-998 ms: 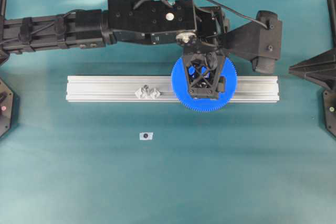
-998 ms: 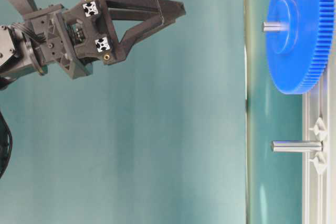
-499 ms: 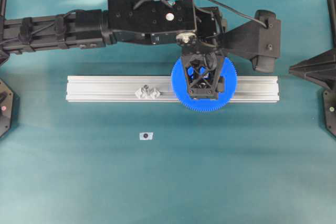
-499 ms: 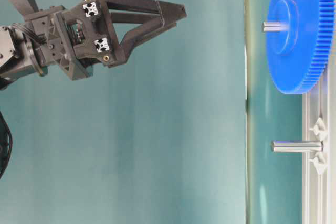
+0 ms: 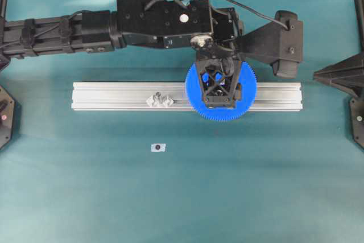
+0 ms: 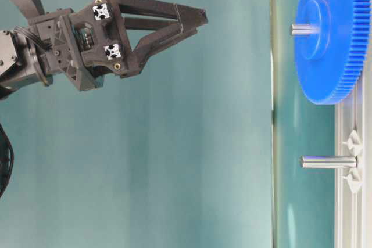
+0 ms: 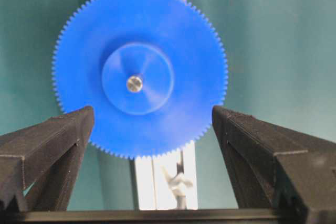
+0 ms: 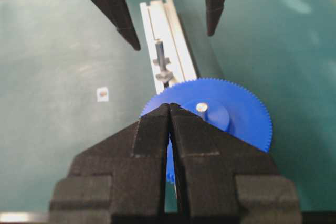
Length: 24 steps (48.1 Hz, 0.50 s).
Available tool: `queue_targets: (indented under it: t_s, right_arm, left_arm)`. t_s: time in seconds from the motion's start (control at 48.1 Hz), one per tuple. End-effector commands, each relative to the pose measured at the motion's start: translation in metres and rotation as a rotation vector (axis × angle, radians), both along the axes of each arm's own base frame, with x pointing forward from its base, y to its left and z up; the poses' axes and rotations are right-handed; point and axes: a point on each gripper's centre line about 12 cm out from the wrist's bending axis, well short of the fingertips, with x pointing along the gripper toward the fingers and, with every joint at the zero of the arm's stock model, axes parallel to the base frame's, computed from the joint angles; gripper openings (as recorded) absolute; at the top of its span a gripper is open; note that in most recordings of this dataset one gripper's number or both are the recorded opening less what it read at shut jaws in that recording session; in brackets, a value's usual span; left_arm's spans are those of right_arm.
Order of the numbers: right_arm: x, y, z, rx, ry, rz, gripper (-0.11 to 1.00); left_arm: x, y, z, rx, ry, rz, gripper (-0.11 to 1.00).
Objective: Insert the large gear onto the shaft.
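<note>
1. Teal matting covers the desk [image 5: 239,186] from edge to edge, plain and smooth; black frame posts stand at its left and right margins in the overhead view.
2. Across the middle of that view a grooved aluminium rail [image 5: 114,96] lies with its long axis running from 9 o'clock to 3 o'clock.
3. At 6 o'clock from the rail's left half, well apart from it, a small pale tag [image 5: 158,147] rests on the matting.
4. My large gear [image 7: 139,72] sits flat on the rail's right part, its face up and its axis vertical.
5. My shaft [image 7: 134,83] shows as a silvery tip through the gear's centre hole, standing above the raised hub in the table-level view.
6. A second pin [image 6: 328,161] stands upright on the rail at 9 o'clock from the gear, bare.
7. My left tool [image 7: 152,116] hangs above the gear, spread wide, touching nothing.
8. My right tool [image 8: 169,114] is pressed closed, empty, at the desk's 3 o'clock edge.
</note>
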Motion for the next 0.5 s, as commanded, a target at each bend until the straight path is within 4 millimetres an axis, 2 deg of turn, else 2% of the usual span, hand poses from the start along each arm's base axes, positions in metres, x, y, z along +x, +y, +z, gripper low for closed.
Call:
queue_targets:
  t_s: [0.0,0.478]
  right_arm:
    - [0.0015,-0.0004,0.0053,0.012,-0.014,-0.004,0.07]
    - [0.0006,-0.0003,0.0043,0.010,-0.015,-0.004,0.08]
  left_arm:
    - [-0.0039,-0.0026,0.0272,0.005,-0.063,-0.002,0.92]
    - [-0.0042,-0.0026,0.0243,0.003,-0.048,0.001,0.92]
